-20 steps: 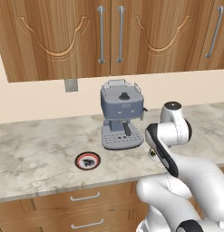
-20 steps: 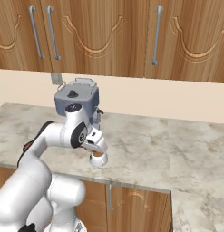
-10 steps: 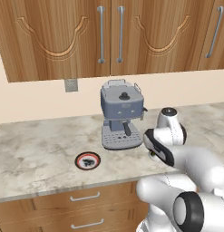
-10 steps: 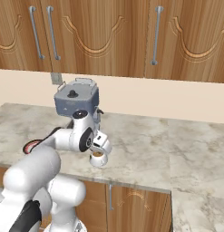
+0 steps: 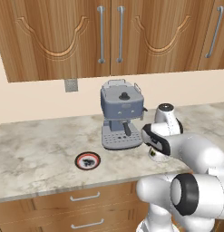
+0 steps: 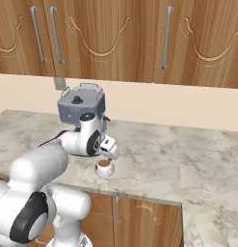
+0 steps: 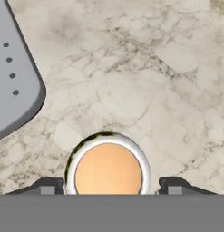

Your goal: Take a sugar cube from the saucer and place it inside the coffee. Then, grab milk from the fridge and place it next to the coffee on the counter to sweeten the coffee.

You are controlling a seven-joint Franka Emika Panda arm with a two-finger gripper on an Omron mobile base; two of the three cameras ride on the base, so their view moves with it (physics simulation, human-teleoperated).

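Observation:
The coffee (image 7: 108, 174), a small white cup of brown liquid, stands on the counter (image 7: 145, 68) right below my gripper (image 7: 111, 186). The gripper is open, one dark fingertip (image 7: 49, 186) on each side of the cup's rim and nothing between them. From the right, the gripper (image 6: 111, 155) hangs just above the coffee (image 6: 104, 167). The arm partly covers the coffee (image 5: 155, 156) in the left base view. The saucer (image 5: 87, 160), white with a red-orange rim, lies to the left with small dark grey sugar cube bits inside. The milk and the fridge are out of view.
A grey-blue coffee machine (image 5: 121, 115) stands at the back of the counter, its drip tray (image 7: 13, 81) close beside the cup. Wooden wall cabinets (image 5: 109, 36) hang above, and drawers with silver handles (image 5: 84, 197) run below the counter's front edge.
The gripper's jaws have opened over the cup. The arm has shifted a little higher above the cup.

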